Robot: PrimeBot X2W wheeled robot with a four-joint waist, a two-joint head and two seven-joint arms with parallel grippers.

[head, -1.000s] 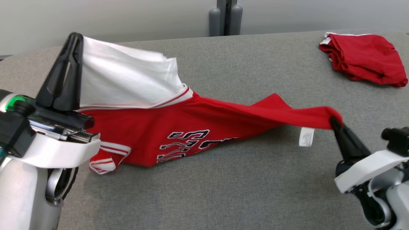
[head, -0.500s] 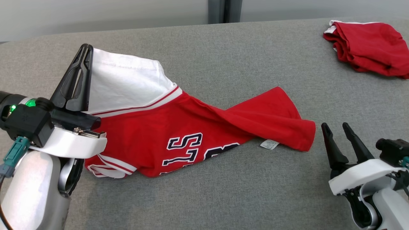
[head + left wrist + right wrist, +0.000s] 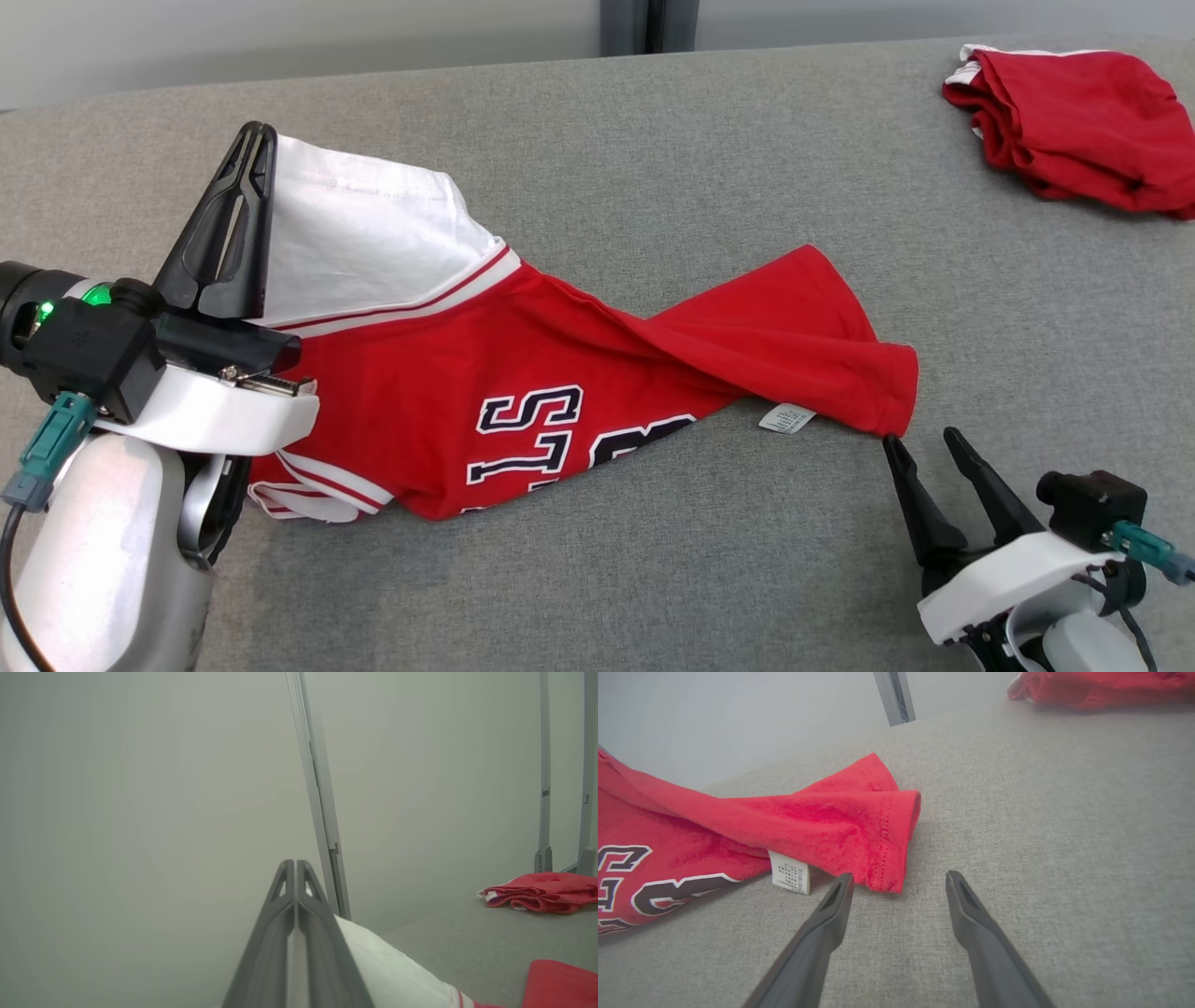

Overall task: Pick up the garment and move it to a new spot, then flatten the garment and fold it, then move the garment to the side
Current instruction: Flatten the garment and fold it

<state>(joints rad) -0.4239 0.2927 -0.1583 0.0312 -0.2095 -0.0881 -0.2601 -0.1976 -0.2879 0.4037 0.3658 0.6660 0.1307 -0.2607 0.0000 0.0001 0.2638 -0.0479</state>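
Note:
The garment [image 3: 523, 373] is a red jersey with white sleeves and dark lettering, stretched across the grey table [image 3: 653, 560]. My left gripper [image 3: 257, 140] is shut on its white sleeve [image 3: 364, 233] and holds that end lifted. In the left wrist view the closed fingers [image 3: 295, 914] pinch white cloth [image 3: 387, 970]. My right gripper [image 3: 924, 443] is open and empty, just below the jersey's red hem corner [image 3: 887, 392], which lies on the table. The right wrist view shows that hem [image 3: 887, 830] and a white label [image 3: 790, 873] just ahead of the spread fingertips [image 3: 899, 879].
A second red garment [image 3: 1074, 121] lies bunched at the table's far right corner. A grey post [image 3: 644, 23] stands behind the table's far edge against a pale wall. Bare grey table surface runs along the front between both arms.
My right gripper opened and let go of the red hem, which dropped onto the table. It then moved lower. The head camera tilted, shifting the whole picture.

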